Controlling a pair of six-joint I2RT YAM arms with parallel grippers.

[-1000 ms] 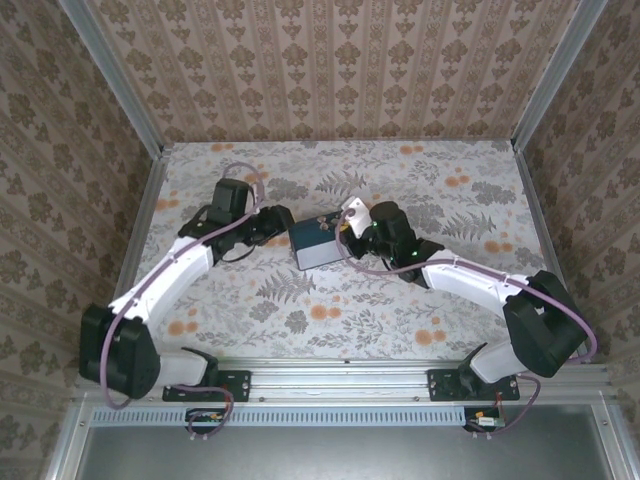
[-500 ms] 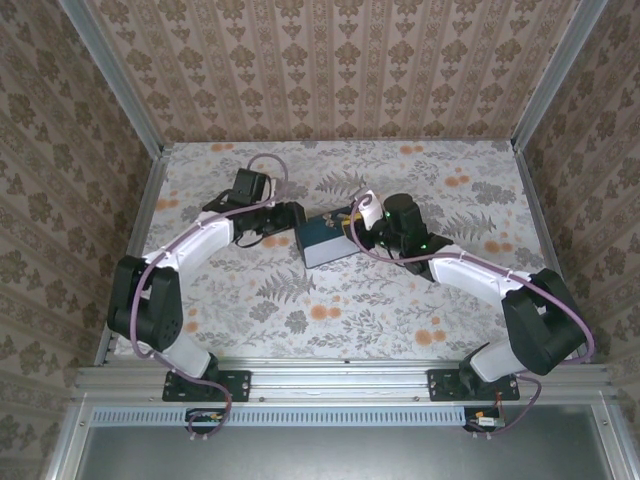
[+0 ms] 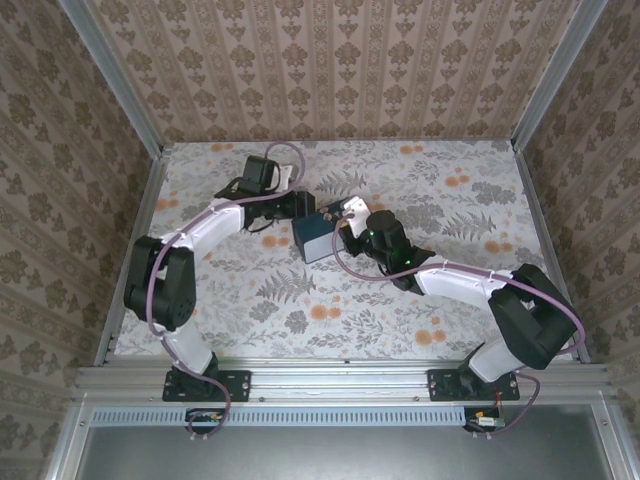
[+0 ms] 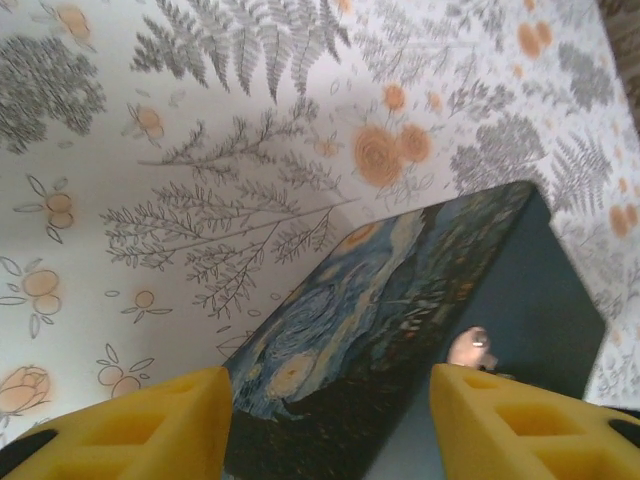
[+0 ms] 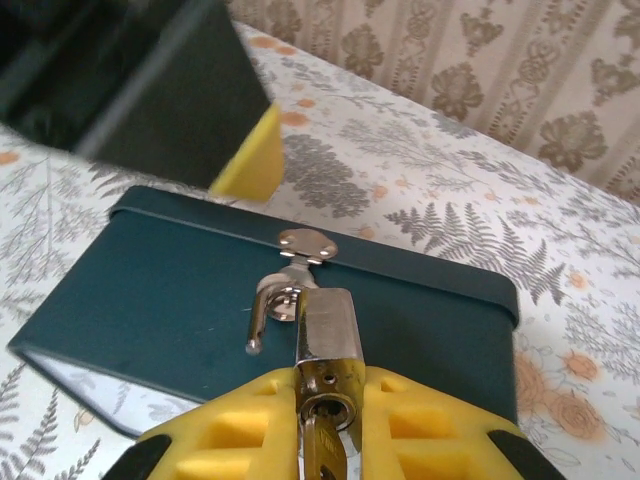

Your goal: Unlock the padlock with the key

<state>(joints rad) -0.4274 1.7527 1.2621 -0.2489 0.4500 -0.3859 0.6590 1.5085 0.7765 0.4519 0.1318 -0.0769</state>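
My right gripper point(image 5: 328, 385) is shut on the brass padlock point(image 5: 328, 325), pinching its body between the yellow pads. The key point(image 5: 325, 450) sticks in the keyhole facing the camera. The silvery shackle point(image 5: 262, 312) has one end free and still hooks through the hasp point(image 5: 306, 243) of the dark blue tin point(image 5: 180, 300). My left gripper point(image 4: 330, 400) is open, its yellow fingers point(image 4: 150, 425) standing either side of the tin's swirl-patterned face point(image 4: 380, 300). In the top view the left gripper point(image 3: 306, 207) and right gripper point(image 3: 352, 222) meet at the tin point(image 3: 314, 240).
The tin lies on a floral tablecloth point(image 3: 440, 180) mid-table. Patterned walls point(image 3: 330, 70) and metal corner posts point(image 3: 545, 75) enclose the table on three sides. One yellow left finger point(image 5: 250, 160) hangs over the tin's far left edge in the right wrist view.
The left arm has swung back and to the right, bringing its gripper up against the tin's far left corner. The right gripper and tin have shifted slightly.
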